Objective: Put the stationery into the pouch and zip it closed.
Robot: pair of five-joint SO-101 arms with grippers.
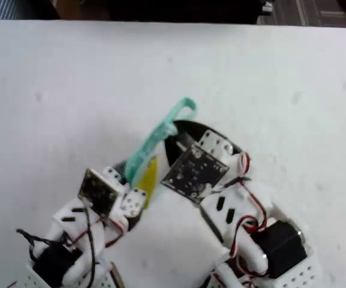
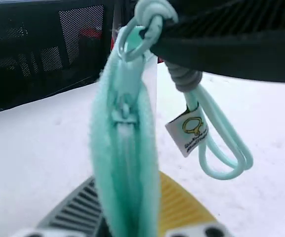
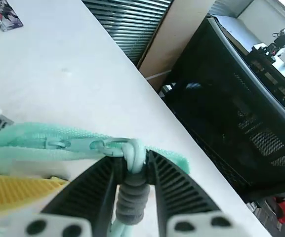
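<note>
The mint green pouch (image 1: 152, 141) is held up off the white table (image 1: 53, 90), edge-on between both arms. My left gripper (image 1: 135, 173) is shut on its lower end, with the grey and yellow fingers (image 2: 182, 207) on either side of the pouch (image 2: 127, 163). My right gripper (image 1: 175, 129), with black fingers (image 3: 177, 190), is shut on the zip cord (image 3: 132, 158) at the pouch's (image 3: 43, 148) upper end, just past the zip slider (image 3: 98, 145). The cord's loop (image 2: 221, 148) and a small tag (image 2: 189, 129) hang free below the right gripper (image 2: 154, 34).
A black mesh crate (image 3: 241, 98) stands beyond the table's edge. A small printed card (image 3: 4, 12) lies far off on the table. Both arm bases (image 1: 268, 252) crowd the near edge. Open table lies to the left, right and back.
</note>
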